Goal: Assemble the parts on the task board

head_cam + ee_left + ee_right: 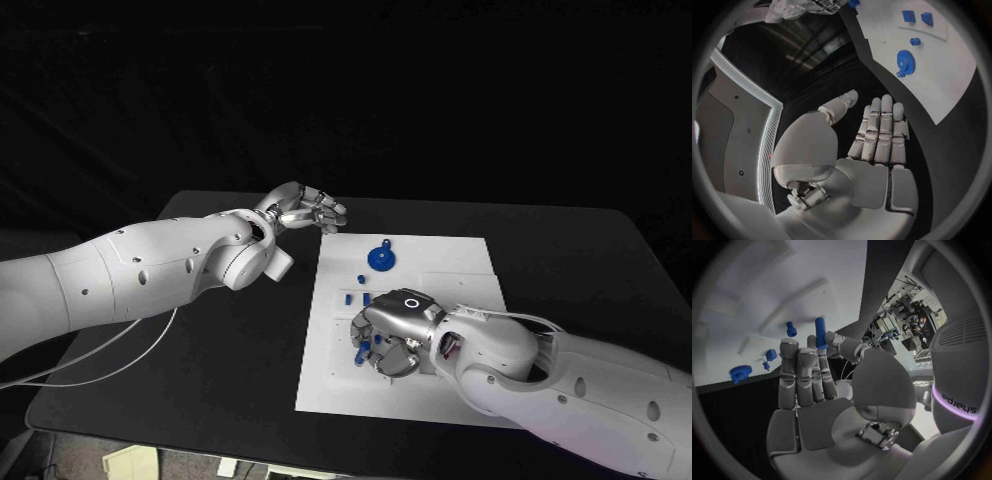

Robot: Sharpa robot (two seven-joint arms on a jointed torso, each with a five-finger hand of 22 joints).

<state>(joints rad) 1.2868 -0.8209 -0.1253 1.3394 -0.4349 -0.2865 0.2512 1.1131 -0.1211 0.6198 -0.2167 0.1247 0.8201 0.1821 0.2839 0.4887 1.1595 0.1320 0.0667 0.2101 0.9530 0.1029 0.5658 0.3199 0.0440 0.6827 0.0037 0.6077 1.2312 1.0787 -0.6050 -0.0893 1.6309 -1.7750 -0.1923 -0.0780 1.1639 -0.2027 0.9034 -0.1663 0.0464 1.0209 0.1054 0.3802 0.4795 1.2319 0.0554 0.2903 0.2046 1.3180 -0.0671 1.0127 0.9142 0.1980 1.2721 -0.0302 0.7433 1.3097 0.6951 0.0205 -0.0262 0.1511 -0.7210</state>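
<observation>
Right hand [392,330]: low over the near-left part of the task board [447,400]; in its wrist view a blue peg [821,333] stands upright, pinched between the thumb and a fingertip, the other fingers [798,375] curled and close together.
Blue peg: at the fingertips of the right hand, above the white plate.
Near the right hand: several small blue parts [361,352] lie on the board just under and beside its fingers; the exact touching cannot be told.
Blue gear [379,259]: flat on the board's far part, well apart from the right hand, nearer the left hand.
Small blue pieces [351,296]: between the gear and the right hand, on the board.
Left hand [306,210]: over the black table [216,380] beyond the board's far-left corner, holding nothing, fingers [879,135] stretched out side by side, thumb apart.
</observation>
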